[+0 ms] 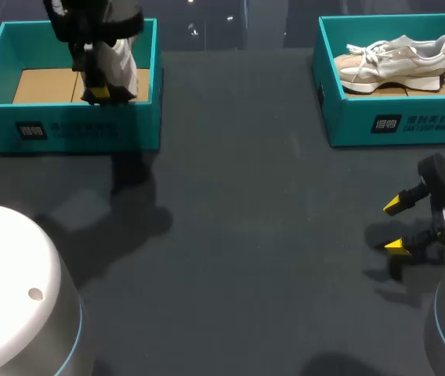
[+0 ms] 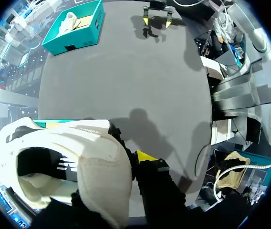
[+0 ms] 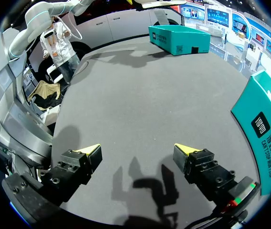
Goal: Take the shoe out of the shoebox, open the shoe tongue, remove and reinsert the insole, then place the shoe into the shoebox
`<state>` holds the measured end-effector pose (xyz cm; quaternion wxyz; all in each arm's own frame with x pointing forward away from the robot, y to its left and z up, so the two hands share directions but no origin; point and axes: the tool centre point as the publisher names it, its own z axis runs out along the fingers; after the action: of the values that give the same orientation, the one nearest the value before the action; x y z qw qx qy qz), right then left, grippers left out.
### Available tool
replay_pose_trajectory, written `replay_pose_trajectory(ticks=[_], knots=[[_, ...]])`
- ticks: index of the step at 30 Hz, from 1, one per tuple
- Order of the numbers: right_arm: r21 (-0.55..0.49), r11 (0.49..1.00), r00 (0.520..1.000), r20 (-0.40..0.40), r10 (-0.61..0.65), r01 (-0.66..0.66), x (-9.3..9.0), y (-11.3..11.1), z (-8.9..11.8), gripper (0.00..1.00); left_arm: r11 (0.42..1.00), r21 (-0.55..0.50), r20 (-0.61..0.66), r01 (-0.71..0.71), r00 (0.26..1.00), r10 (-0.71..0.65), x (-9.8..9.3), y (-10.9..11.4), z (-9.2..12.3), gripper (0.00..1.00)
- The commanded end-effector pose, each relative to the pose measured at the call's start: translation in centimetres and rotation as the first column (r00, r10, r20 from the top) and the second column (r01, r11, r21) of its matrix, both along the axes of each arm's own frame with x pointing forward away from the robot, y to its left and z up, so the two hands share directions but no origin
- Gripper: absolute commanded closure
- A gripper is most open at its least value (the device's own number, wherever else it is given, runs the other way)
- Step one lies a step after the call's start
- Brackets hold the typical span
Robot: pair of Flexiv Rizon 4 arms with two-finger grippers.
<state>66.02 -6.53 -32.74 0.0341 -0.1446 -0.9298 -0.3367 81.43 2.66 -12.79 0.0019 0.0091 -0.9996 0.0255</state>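
Gripping the shoe (image 1: 119,63) over the left shoebox (image 1: 66,129), long axis near level, is the left pincer (image 1: 97,92) — the right pincer (image 1: 396,225), spread wide, hangs well apart.

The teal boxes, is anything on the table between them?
No. Only bare dark table lies between the left shoebox and the right shoebox, as the head view shows.
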Motion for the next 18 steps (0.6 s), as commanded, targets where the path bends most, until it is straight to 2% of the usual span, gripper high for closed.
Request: replay_pose_trajectory(ticks=[1,5,11,18], knots=[[-0.004,1.000,1.000,0.002,-0.002,0.002,-0.2,0.0,0.1,0.00,0.999,-0.025,-0.037,-0.030,0.999,0.029,4.9,4.7,0.0,1.00],[-0.004,1.000,1.000,0.002,-0.002,0.002,-0.2,0.0,0.1,0.00,0.998,-0.031,-0.064,-0.054,0.997,0.052,8.7,8.3,-0.2,1.00],[-0.004,1.000,1.000,0.002,-0.002,0.002,-0.2,0.0,0.1,0.00,0.999,0.000,-0.062,-0.050,0.997,0.050,13.8,12.1,-1.5,1.00],[-0.004,1.000,1.000,0.002,-0.002,0.002,-0.2,0.0,0.1,0.00,1.000,0.011,-0.067,-0.013,0.998,0.013,16.8,15.9,-2.9,1.00]])
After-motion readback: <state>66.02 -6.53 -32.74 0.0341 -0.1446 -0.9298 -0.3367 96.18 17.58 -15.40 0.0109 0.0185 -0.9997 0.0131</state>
